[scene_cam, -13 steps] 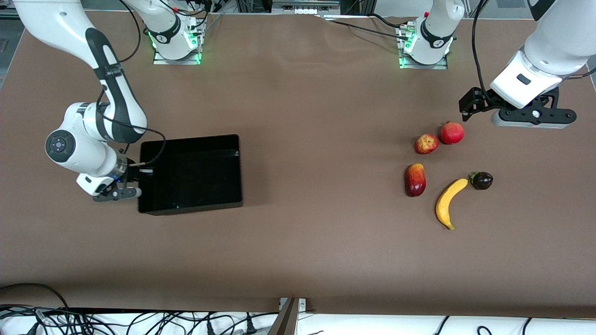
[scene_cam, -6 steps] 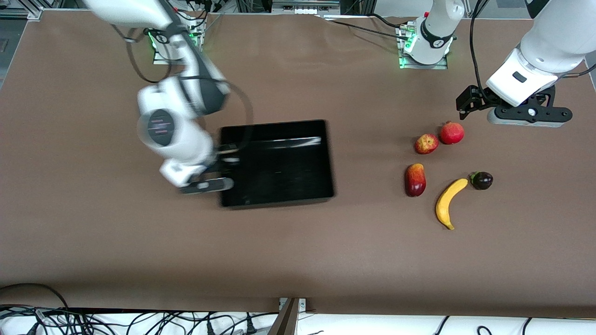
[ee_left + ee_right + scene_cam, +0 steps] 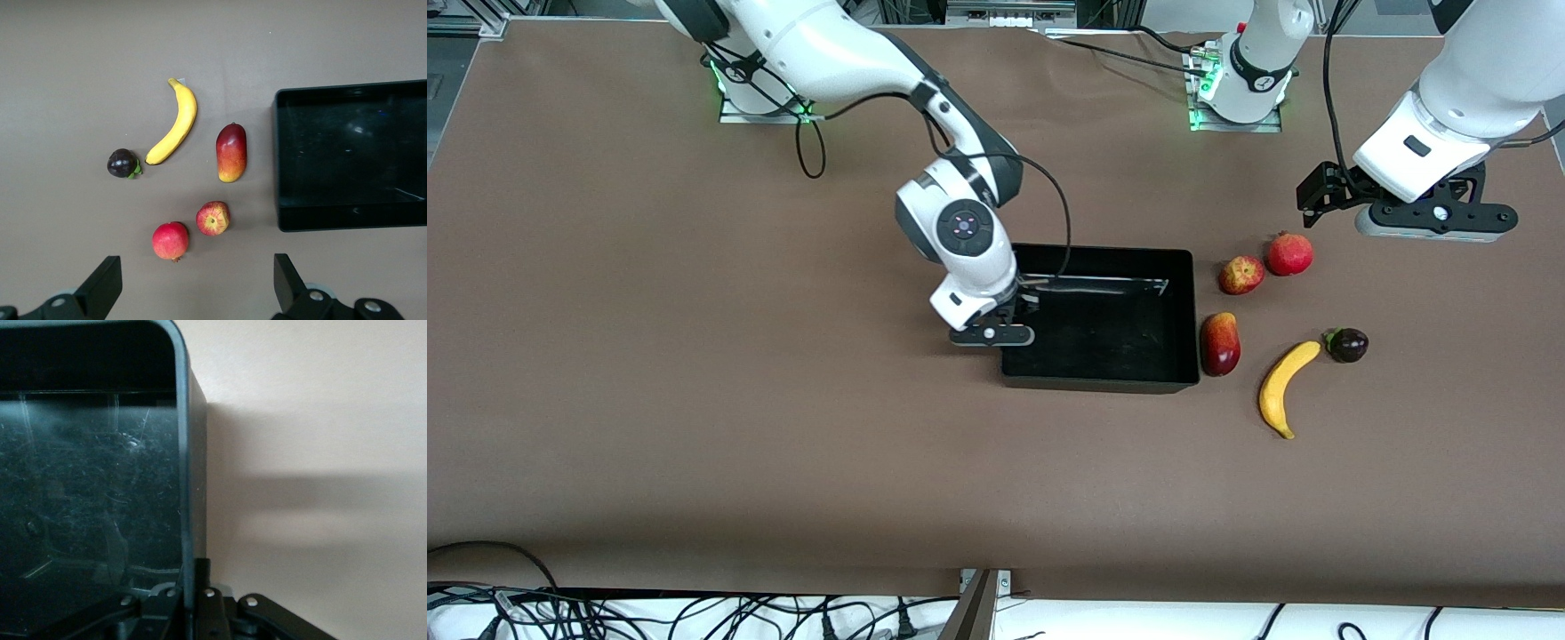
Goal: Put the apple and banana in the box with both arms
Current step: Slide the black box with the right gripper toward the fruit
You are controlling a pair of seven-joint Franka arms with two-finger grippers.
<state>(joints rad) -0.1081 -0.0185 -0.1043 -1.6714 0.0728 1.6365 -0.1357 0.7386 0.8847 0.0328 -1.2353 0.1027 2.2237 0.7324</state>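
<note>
While the right arm is reaching out from its base toward the middle of the brown surface point(image 3: 694, 427), its black two-finger gripper point(image 3: 993, 334) is sitting at the wall of the shallow rectangular black plastic box point(image 3: 1099, 384) that faces the right arm's end, and the right wrist view is showing its fingers point(image 3: 200, 587) closed on that thin glossy wall point(image 3: 189, 487), one inside and one outside. The box is resting flat on the surface, its other end lying just beside the group of fruit. An elongated dark-red fruit point(image 3: 1220, 343) is lying near that end of the box, with a clear gap of bare surface between them. The small round apple, red mottled with yellow point(image 3: 1241, 275), is sitting farther from the front camera than the elongated fruit, with a plain red round fruit with a crown tip point(image 3: 1290, 254) just beside it toward the left arm's end. The single curved bright yellow banana point(image 3: 1286, 387) is lying nearer to the front camera than the apple, well clear of the box, one tip close to a small dark purple round fruit with a green leaf point(image 3: 1347, 345). The left arm is waiting with its black gripper point(image 3: 1436, 220) hanging over bare surface beside the plain red fruit, its fingers point(image 3: 100, 287) spread wide and holding nothing.
</note>
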